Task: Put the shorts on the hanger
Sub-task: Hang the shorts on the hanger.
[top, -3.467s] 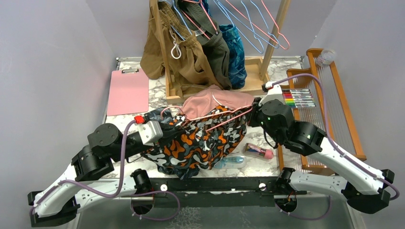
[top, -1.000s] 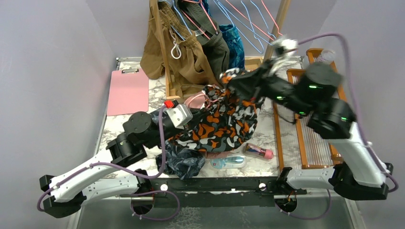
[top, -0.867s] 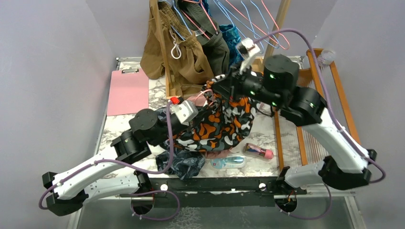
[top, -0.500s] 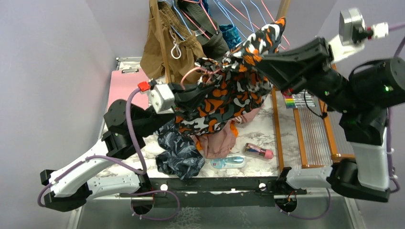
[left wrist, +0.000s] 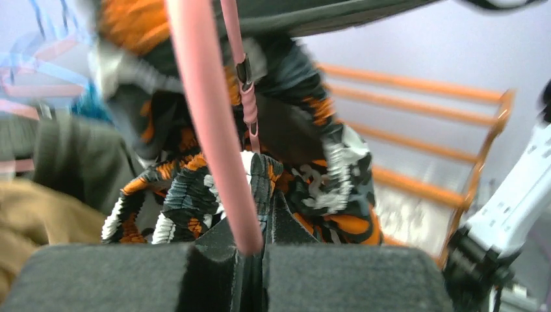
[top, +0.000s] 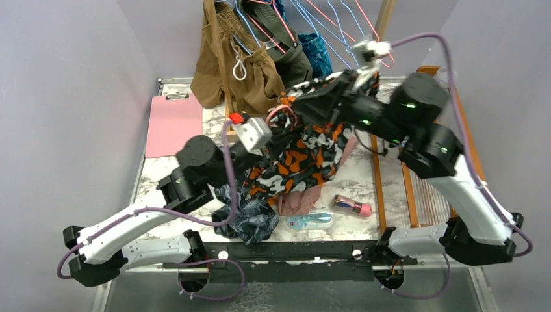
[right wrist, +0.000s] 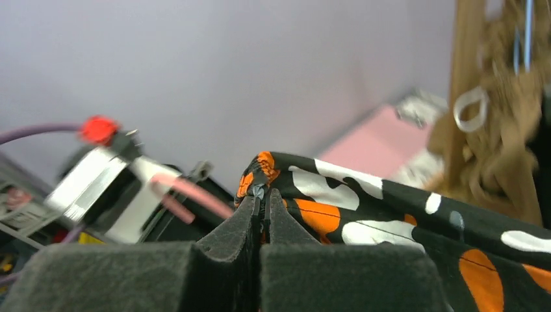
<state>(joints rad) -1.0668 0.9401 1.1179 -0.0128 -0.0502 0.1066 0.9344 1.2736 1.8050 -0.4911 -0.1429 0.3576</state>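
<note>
**Shorts strung up between two claws**

At the back, a wooden rack carries a brown garment and wire hangers. Both arms are raised over the desk. The left arm reaches up and forward, the left claw clamped on the pink hanger. The right arm arches over leftward, the right claw pinched tight on an edge of the shorts — these drape down between the two.
</note>
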